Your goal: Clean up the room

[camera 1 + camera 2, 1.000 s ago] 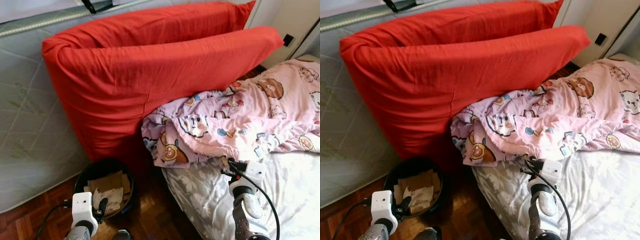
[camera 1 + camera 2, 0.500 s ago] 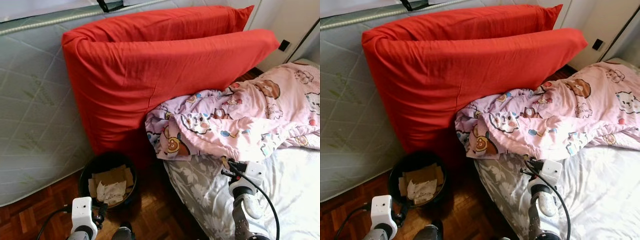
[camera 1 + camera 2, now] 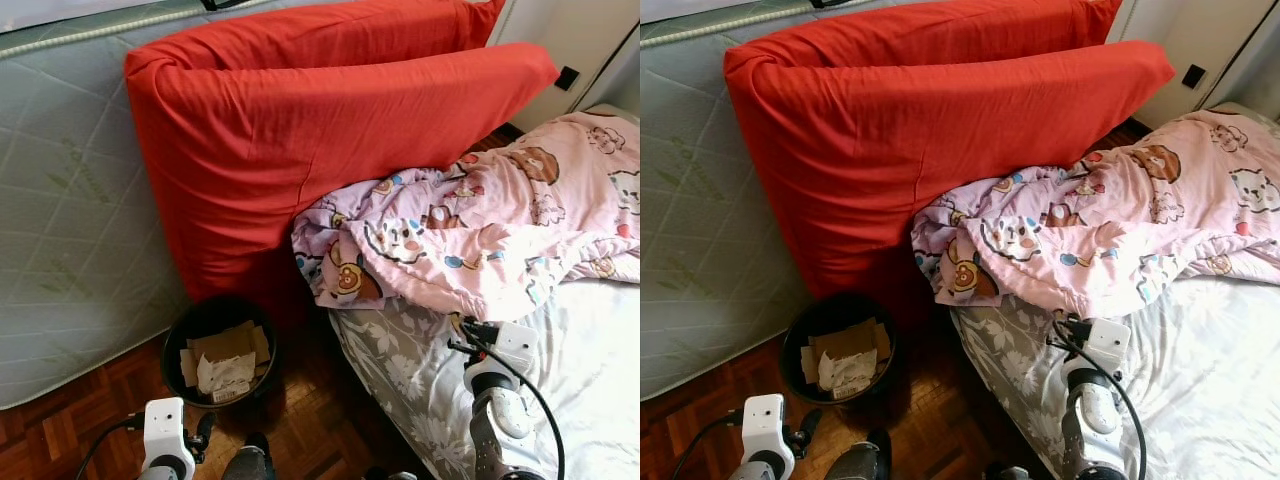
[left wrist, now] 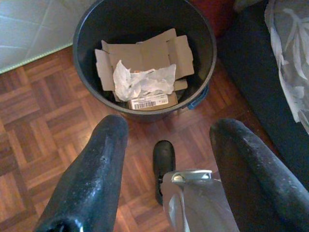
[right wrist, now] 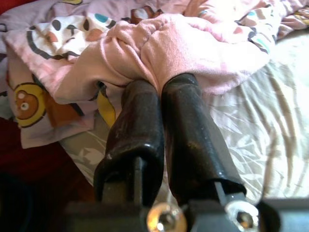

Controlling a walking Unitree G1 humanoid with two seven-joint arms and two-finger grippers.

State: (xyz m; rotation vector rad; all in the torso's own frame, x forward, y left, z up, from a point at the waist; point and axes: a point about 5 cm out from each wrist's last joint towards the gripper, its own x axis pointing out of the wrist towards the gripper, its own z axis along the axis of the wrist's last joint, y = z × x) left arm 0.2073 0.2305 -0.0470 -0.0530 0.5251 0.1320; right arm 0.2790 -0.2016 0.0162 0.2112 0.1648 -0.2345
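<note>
Here, a grey mattress (image 3: 60, 220) is stood on edge against the wall, and a folded red mattress is leaned against it. A bed (image 3: 600, 370) with a pale leaf-print sheet is seen on the robot's right, and a pink cartoon quilt (image 3: 480, 240) is heaped across its head end, with one corner hung over the bed's edge beside the red mattress. A black bin (image 4: 145, 58) is stood on the parquet floor (image 4: 34, 121) at the foot of the red mattress; flattened cardboard (image 4: 159, 48) and crumpled paper (image 4: 145, 82) are held inside it.

The right gripper (image 5: 161, 87) is held at the quilt's near edge, with its fingers (image 5: 188, 125) pressed together and a fold of quilt bunched at their tips. The fold is judged to be pinched, though the bite appears shallow. The left gripper (image 4: 166, 130) is spread wide and empty, high above the floor just short of the bin.

Several faults are to be expected:

- If the quilt is pulled with so thin a pinch, the fabric may be released and the fold lost.
- If the overhanging corner is dragged sideways, the red mattress may be toppled or the corner dropped onto the floor.
- If the left arm is advanced carelessly, the bin may be struck and its contents spilled.
- The robot's foot (image 4: 164, 159) is placed close to the bin, so a step may tip it.
</note>
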